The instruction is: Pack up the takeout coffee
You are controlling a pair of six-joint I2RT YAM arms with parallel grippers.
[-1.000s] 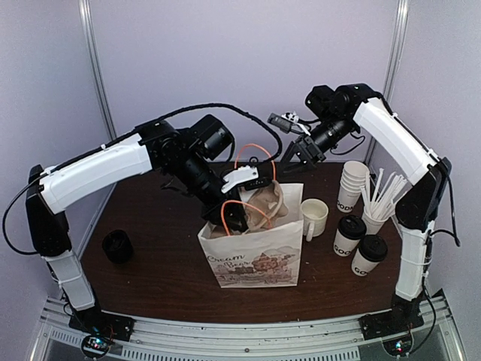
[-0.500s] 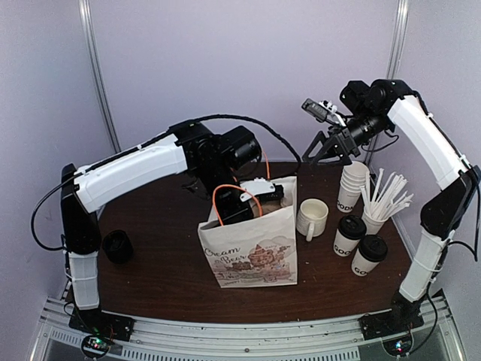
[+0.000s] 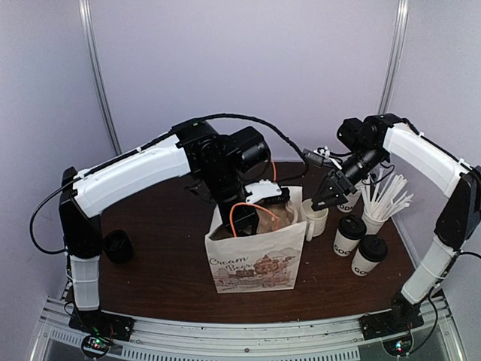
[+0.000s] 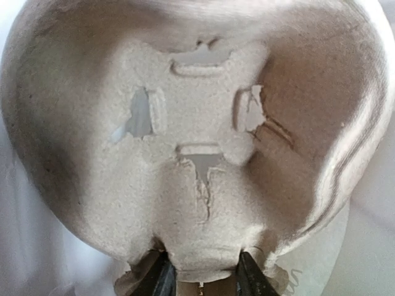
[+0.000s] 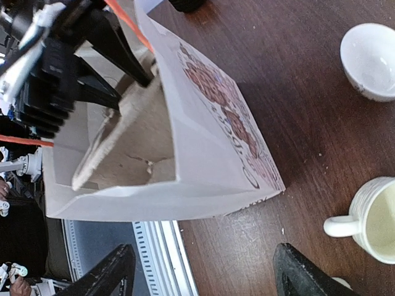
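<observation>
Two takeout coffees, white paper cups with black lids and black lettering, stand at the right: one [image 3: 349, 235] and one nearer the front [image 3: 368, 256]. My left gripper [image 3: 259, 201] reaches into the top of a white printed paper bag [image 3: 255, 256]. It is shut on the edge of a brown pulp cup carrier [image 4: 197, 123], which sits inside the bag [image 5: 129, 135]. My right gripper [image 3: 329, 194] hangs open and empty just right of the bag, above a white mug [image 3: 314, 218]. In the right wrist view its fingers [image 5: 111, 271] spread wide over the table beside the bag [image 5: 210, 129].
A stack of white cups [image 3: 350, 201] and a cup of white straws [image 3: 383, 199] stand behind the coffees. A black round object [image 3: 116, 246] sits at the left. A white bowl [image 5: 370, 61] lies beyond the mug [image 5: 376, 222].
My left gripper has lowered the carrier deeper into the bag. My right arm has swung down from high at the back to beside the bag, over the mug.
</observation>
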